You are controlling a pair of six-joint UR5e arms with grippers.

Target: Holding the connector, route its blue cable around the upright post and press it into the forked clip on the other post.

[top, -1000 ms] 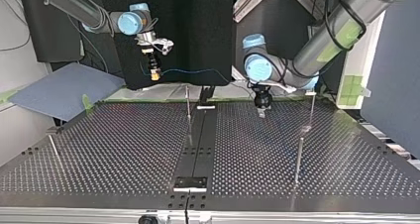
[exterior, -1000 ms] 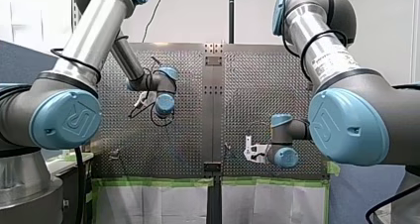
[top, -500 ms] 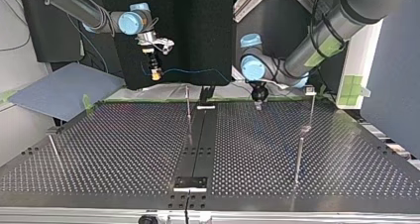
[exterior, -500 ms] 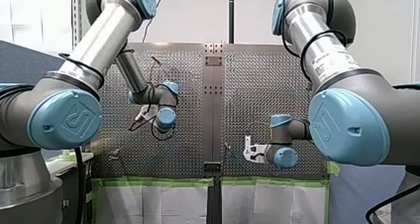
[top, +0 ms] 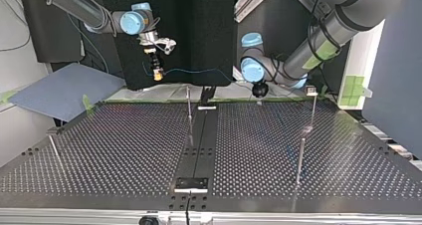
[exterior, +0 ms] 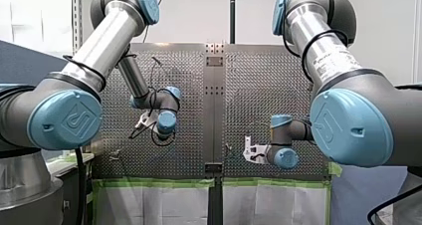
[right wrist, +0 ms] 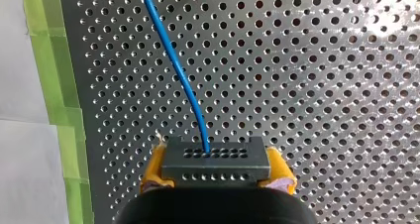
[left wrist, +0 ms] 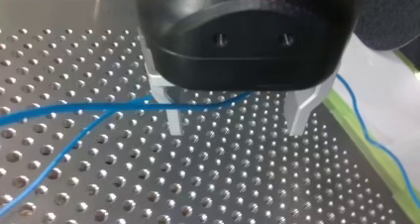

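Top view, from its left: you have a thin post [top: 54, 150] by the left edge of the bench [top: 124, 150], well apart from everything else. Right of it, high over the far edge, the right pincer [top: 158, 75] hangs fingers down. Your right wrist view shows it closed on the connector [right wrist: 215, 159]. The black block sits clamped between the two yellow pads [right wrist: 154, 170], touching both. The blue cable [right wrist: 181, 70] leaves the connector's face and runs ahead over the perforated surface, alongside the green-taped edge [right wrist: 54, 85].

In the top view the cable stretches rightward through the air, sagging slightly, and clears the top of the centre post [top: 189, 105]. That post stands near the far edge, beside the dark middle strip [top: 201, 140].

Next comes the left pincer [left wrist: 235, 122], low over the far edge just right of the strip. Your left wrist view shows its metal fingers [left wrist: 172, 119] spread wide, with only bench between them. Blue cable crosses just behind them, under the pincer's body; you cannot tell whether it touches.

A broad stretch of perforated surface separates this pincer from two posts near the right edge. One is a tall post [top: 313, 108] with a small pale fitting on top. The other, nearer the camera, is a second post [top: 300, 158].
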